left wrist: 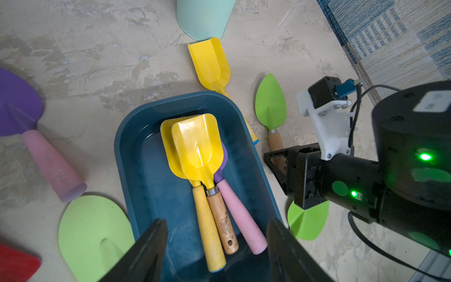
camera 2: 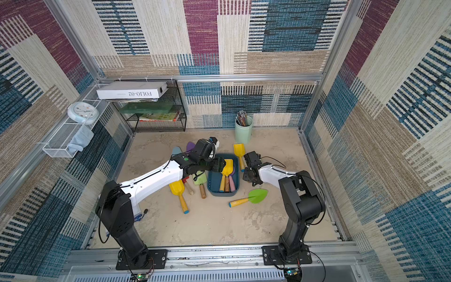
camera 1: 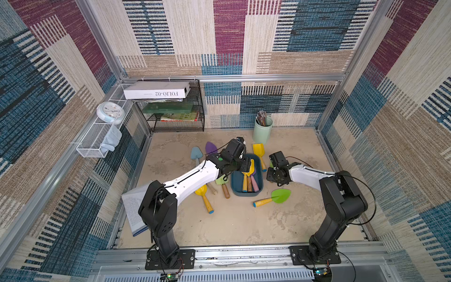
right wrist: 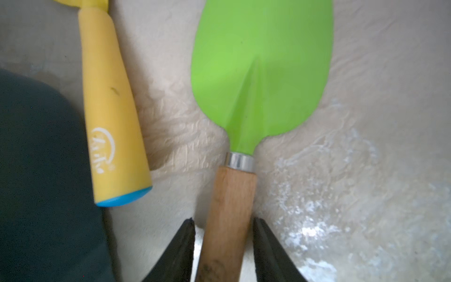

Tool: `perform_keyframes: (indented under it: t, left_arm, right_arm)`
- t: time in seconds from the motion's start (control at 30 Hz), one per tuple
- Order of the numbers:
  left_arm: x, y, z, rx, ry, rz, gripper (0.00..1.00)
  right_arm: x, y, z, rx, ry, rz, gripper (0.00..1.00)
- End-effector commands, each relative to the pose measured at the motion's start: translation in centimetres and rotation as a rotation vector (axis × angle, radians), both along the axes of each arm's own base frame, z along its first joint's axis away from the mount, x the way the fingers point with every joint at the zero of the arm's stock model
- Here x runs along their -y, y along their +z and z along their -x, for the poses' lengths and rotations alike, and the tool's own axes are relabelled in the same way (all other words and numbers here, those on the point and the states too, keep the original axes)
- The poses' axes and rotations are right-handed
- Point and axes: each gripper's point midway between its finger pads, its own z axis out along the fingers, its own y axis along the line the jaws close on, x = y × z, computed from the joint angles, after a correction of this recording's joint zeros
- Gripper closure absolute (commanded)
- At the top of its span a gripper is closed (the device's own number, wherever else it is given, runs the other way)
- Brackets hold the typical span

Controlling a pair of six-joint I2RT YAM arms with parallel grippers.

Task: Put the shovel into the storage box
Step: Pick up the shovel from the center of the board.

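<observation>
Table: beige, mottled stone-look top [camera 1: 231,227], with the shovels clustered mid-table.
Room: patchwork carpet-textured walls [camera 1: 390,122] in blue, maroon and beige, on an aluminium frame [camera 1: 231,78].
Storage box [camera 1: 235,183]: one dark teal-blue shallow plastic tub, mid-table.
Shovels in box: three, namely a yellow scoop with yellow handle [left wrist: 208,224], a yellow scoop with wooden handle [left wrist: 195,146] and a purple blade with pink handle [left wrist: 244,219].
Shovels on table: eight, namely the far yellow scoop [camera 1: 258,149], near yellow scoop [camera 1: 202,191], green leaf blade on yellow handle [camera 1: 280,195], pale green blade [left wrist: 95,234], red blade [left wrist: 14,263], purple blade on pink handle [left wrist: 17,102], light blue trowel [camera 1: 196,153] and the task shovel.
Task shovel: green leaf-bladed, wooden-handled shovel [right wrist: 261,73], flat on the table just right of the box.
Right hand [right wrist: 223,219]: jaws stand either side of that wooden handle; I cannot tell whether they grip it.
Left hand [left wrist: 217,221]: jaws apart and empty, above the box.
Far edge: one mint-green cylindrical cup [camera 1: 262,133] of pencils and one black wire rack [camera 1: 200,105].
</observation>
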Motion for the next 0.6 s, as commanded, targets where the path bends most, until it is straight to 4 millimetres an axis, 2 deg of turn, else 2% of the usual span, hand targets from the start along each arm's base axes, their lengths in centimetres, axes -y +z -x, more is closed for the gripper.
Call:
perform_keyframes:
  t: [0.0, 0.17, 0.33, 0.57]
  left_arm:
    - [0.6, 0.6, -0.2, 0.019, -0.020, 0.025, 0.32]
    - [0.8, 0.6, -0.2, 0.015, -0.019, 0.038, 0.32]
    - [1.8, 0.9, -0.2, -0.001, -0.034, 0.085, 0.32]
    - [3.2, 0.4, -0.4, -0.034, -0.055, 0.126, 0.32]
  right_arm:
    - [0.2, -0.2, 0.1, -0.006, -0.014, 0.009, 0.64]
    - [0.3, 0.0, 0.1, -0.002, -0.010, 0.014, 0.72]
    - [0.4, 0.7, 0.0, 0.008, -0.002, 0.025, 0.86]
    - [1.4, 3.5, 0.0, 0.065, 0.022, 0.078, 1.00]
